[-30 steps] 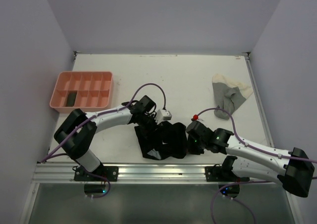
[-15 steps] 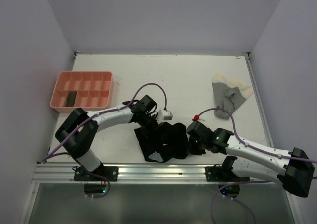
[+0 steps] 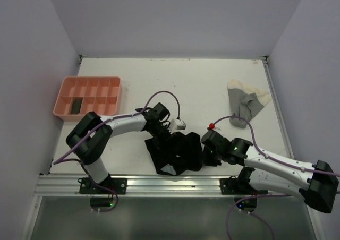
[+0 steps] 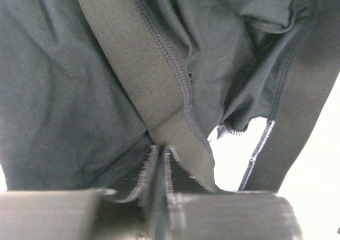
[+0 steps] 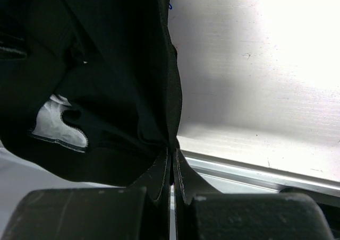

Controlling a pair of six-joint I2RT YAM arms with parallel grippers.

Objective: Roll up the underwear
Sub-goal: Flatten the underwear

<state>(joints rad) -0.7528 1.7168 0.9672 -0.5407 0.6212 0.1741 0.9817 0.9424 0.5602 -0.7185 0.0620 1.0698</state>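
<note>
Top external: left arm (image 3: 122,124) shifted slightly; black underwear (image 3: 175,152) still a bunched heap at the table (image 3: 202,86) near edge, no roll yet. Its edge stays pinched in the closed right claw (image 5: 171,155); left claw (image 4: 161,151) nearly closed at the waistband (image 4: 154,86), can't tell if it grips.

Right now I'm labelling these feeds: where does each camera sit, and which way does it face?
Top: above and behind, looking down on the table; left arm and right arm show.
Left wrist: on the left arm, close against the black underwear; left gripper at the bottom.
Right wrist: on the right arm, along the underwear's edge and table; right gripper at the bottom.
Both wrist views share that underwear.
</note>
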